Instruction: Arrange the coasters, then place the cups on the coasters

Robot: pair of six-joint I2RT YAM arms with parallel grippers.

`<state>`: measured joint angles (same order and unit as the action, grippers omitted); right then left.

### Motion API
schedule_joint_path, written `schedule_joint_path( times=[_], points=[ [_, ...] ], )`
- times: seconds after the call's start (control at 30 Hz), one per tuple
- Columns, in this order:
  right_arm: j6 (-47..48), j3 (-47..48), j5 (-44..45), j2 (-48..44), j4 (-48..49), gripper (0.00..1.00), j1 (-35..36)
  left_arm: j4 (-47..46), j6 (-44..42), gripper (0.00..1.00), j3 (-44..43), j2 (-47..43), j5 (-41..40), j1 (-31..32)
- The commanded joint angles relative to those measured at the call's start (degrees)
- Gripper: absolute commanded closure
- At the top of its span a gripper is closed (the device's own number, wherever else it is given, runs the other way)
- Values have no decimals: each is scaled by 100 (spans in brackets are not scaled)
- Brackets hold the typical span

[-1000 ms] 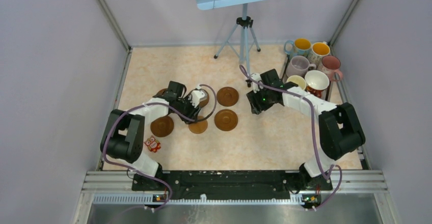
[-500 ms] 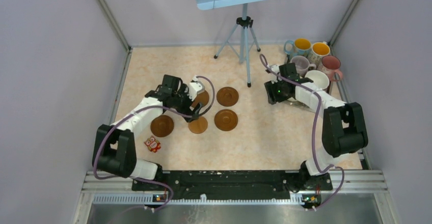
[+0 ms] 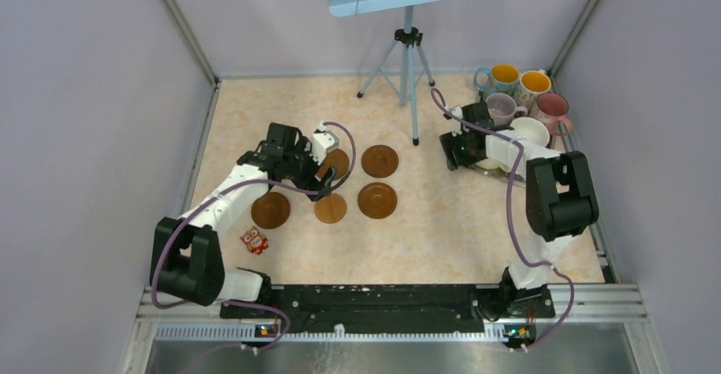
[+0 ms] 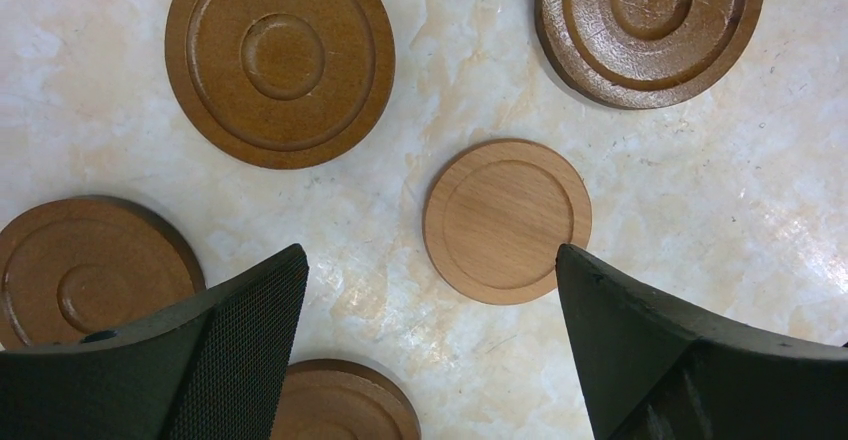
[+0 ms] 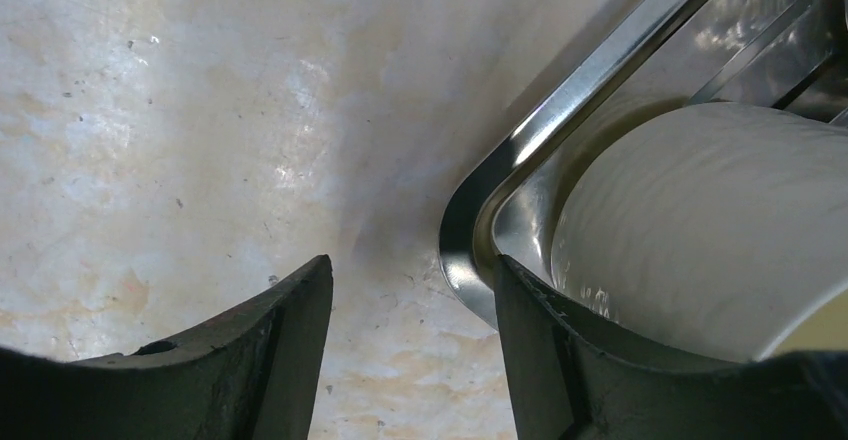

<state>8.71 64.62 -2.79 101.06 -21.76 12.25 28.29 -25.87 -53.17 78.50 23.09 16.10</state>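
Six coasters lie mid-table. The lighter, flatter coaster [image 3: 330, 208] [image 4: 507, 220] sits flat and free among the dark rimmed ones [image 3: 270, 210] [image 3: 377, 200] [image 3: 380, 161]. Another dark coaster [image 3: 337, 160] is partly under my left gripper [image 3: 319, 170] [image 4: 430, 260], which hovers open and holds nothing. The cups stand at the back right: blue [image 3: 502, 75], white-patterned [image 3: 534, 81], pink [image 3: 553, 106], lavender-grey [image 3: 500, 106] and red [image 3: 529, 132]. My right gripper [image 3: 459, 151] [image 5: 410, 270] is open over bare table. Its right finger stands at the tray corner beside the cream cup [image 5: 700, 220].
The cups near my right gripper stand in a steel tray [image 5: 520, 150]. A small red owl figure [image 3: 253, 240] lies near the left front. A tripod [image 3: 409, 68] stands at the back centre. Walls close in the left, right and back sides.
My left gripper has opened and drawn back a little, leaving the lighter coaster flat on the table. My right arm swung from mid-table back to the tray's corner, its jaws slightly wider.
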Motion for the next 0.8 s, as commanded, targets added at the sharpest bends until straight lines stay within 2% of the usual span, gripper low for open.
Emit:
schedule_joint_path(
  times=[0.0,0.27,0.53,0.63,0.77],
  points=[
    [-104,163,173,80,120,40,6,-81,108,1,-155,-262,-54,-14],
    [-228,115,-132,304,-124,39,8,-196,194,1,-181,-324,-165,-10],
    [-292,64,-313,449,176,39,-1,-193,225,1,-179,-370,-146,-12],
    [-291,64,-559,532,53,43,-9,-193,210,1,-168,-391,-186,-10],
    [-359,23,-834,522,-126,55,-9,-225,188,1,-168,-376,-219,-15]
  ],
)
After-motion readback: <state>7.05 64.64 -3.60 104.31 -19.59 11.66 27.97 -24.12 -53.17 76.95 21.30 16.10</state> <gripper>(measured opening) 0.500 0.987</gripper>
